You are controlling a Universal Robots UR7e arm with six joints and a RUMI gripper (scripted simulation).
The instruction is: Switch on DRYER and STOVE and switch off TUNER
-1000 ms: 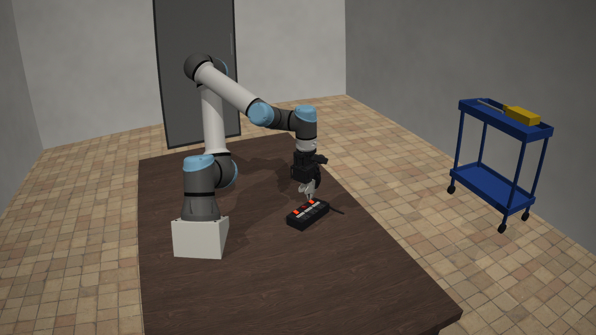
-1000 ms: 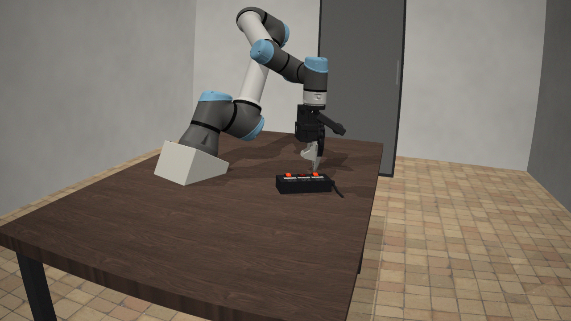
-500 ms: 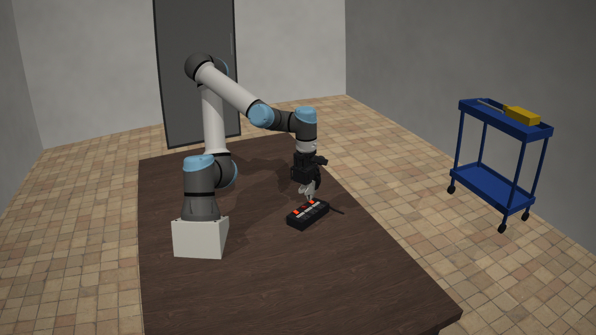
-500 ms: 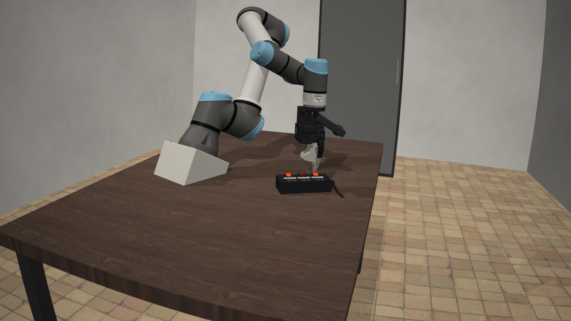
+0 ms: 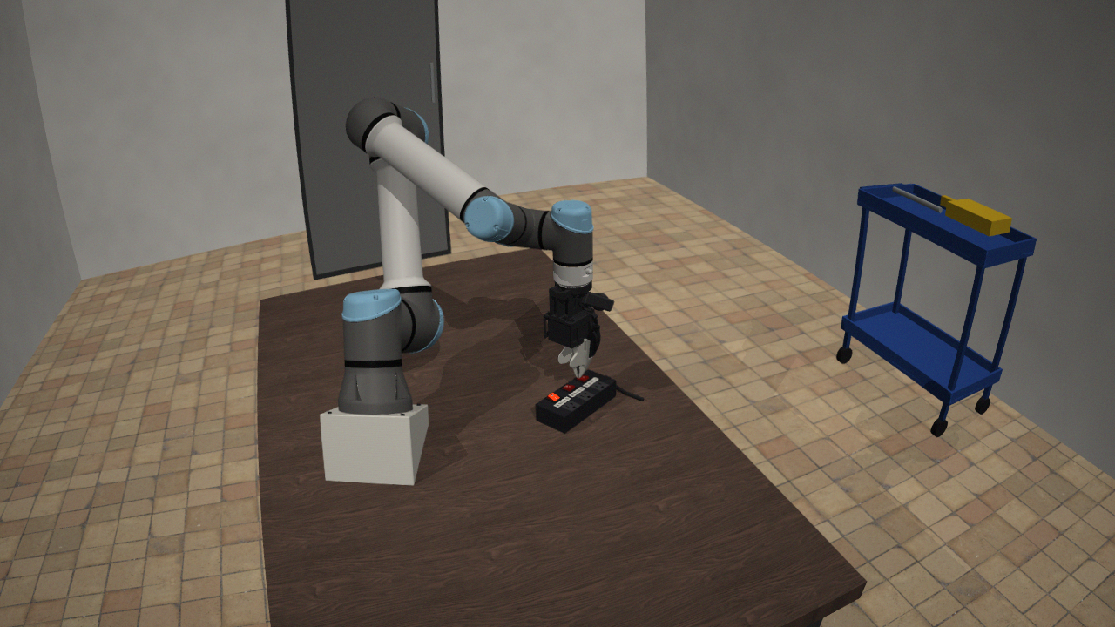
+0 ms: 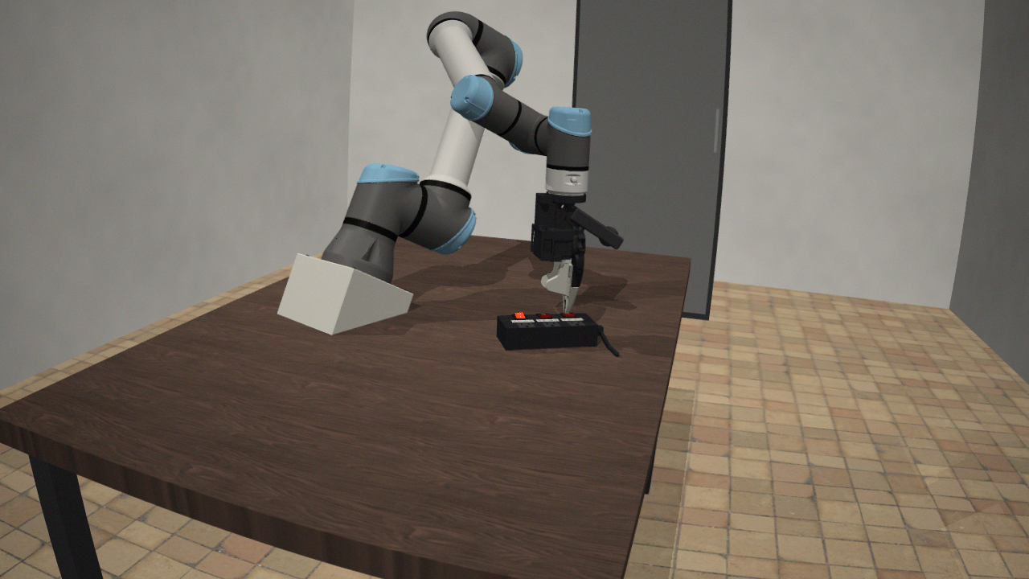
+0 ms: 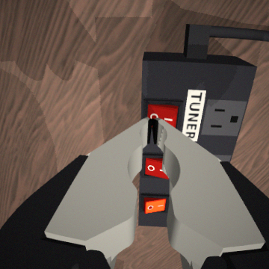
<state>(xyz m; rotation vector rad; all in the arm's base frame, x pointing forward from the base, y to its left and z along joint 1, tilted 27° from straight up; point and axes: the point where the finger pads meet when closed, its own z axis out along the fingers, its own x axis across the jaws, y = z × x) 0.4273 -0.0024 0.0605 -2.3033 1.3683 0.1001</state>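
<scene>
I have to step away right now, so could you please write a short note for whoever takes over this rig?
Gripper: shut, holding nothing, tips down on the TUNER switch.
Power strip: right way up on the table, cord end away from the arm's base.
Done: the switch farthest from the cord glows brighter, apparently on; its label is hidden.
Left: confirm TUNER is off; check the middle switch, which looks dim.

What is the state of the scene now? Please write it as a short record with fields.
strip: black power strip lying on the wooden table, switches facing up
switches: three red rockers in a row; the TUNER switch is nearest the cord
gripper: gripper shut, holding nothing, pointing down with its tips at the TUNER switch
background: blue cart on the floor, away from the table
</scene>
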